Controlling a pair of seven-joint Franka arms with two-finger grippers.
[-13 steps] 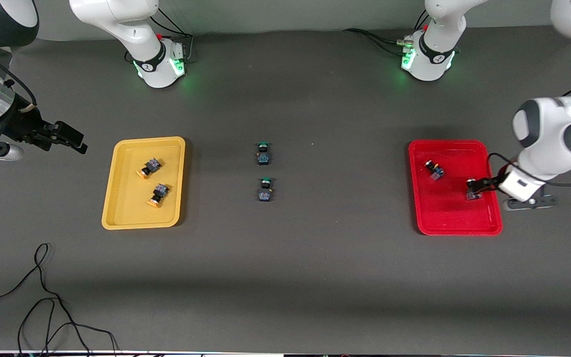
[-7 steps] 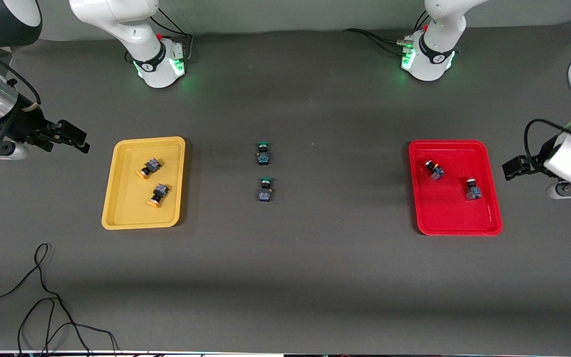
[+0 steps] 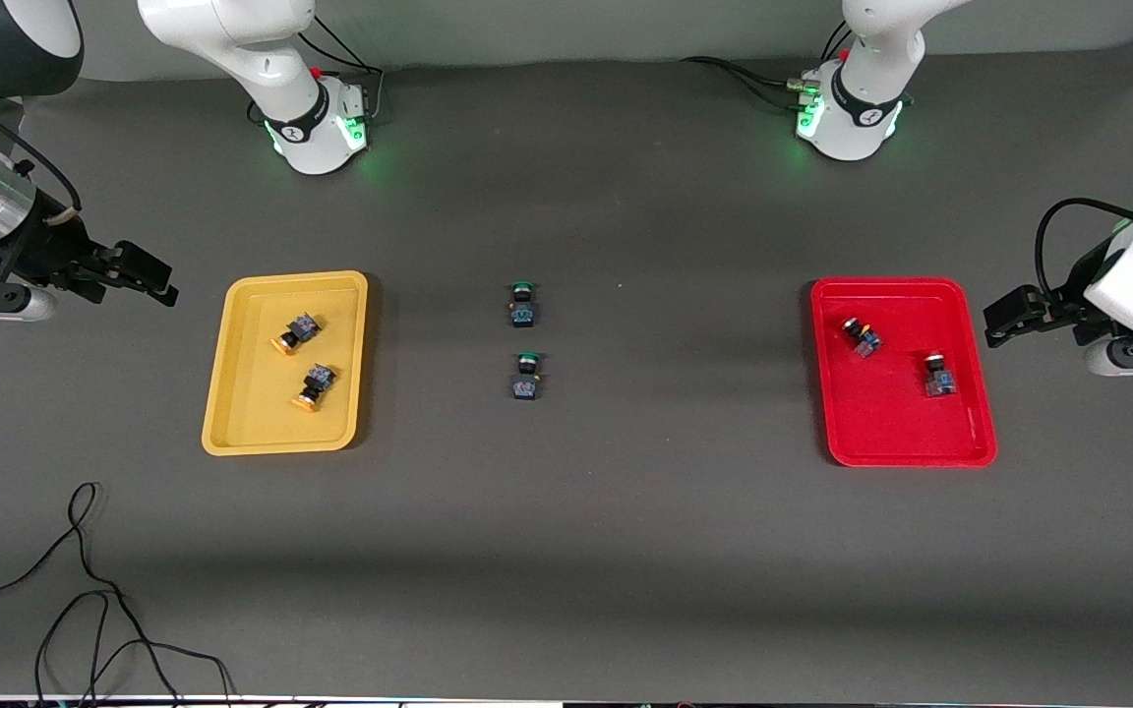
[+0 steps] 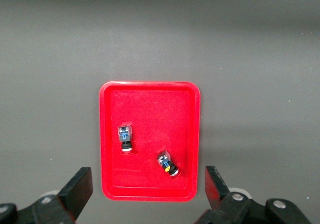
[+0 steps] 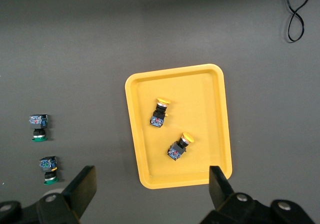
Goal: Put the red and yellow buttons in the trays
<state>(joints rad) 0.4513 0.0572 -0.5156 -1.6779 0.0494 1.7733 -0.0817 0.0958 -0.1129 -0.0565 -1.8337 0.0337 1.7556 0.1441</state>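
The red tray (image 3: 881, 418) lies toward the left arm's end of the table and holds two red buttons (image 3: 862, 336) (image 3: 938, 377). The yellow tray (image 3: 252, 413) lies toward the right arm's end and holds two yellow buttons (image 3: 296, 332) (image 3: 315, 385). My left gripper (image 3: 999, 320) is open and empty, raised just off the red tray's outer side. My right gripper (image 3: 149, 275) is open and empty, raised off the yellow tray's outer side. The left wrist view shows the red tray (image 4: 150, 91) with both buttons (image 4: 125, 138) (image 4: 168, 165). The right wrist view shows the yellow tray (image 5: 210, 114) with both buttons (image 5: 159, 112) (image 5: 180, 146).
Two green-capped switches (image 3: 522, 303) (image 3: 526, 376) sit on the dark table midway between the trays, also seen in the right wrist view (image 5: 38, 126) (image 5: 49, 169). A black cable (image 3: 85, 590) loops near the front corner at the right arm's end.
My left gripper let go of a red button in the red tray, then rose and drew back off the tray's outer edge. The right gripper barely moved.
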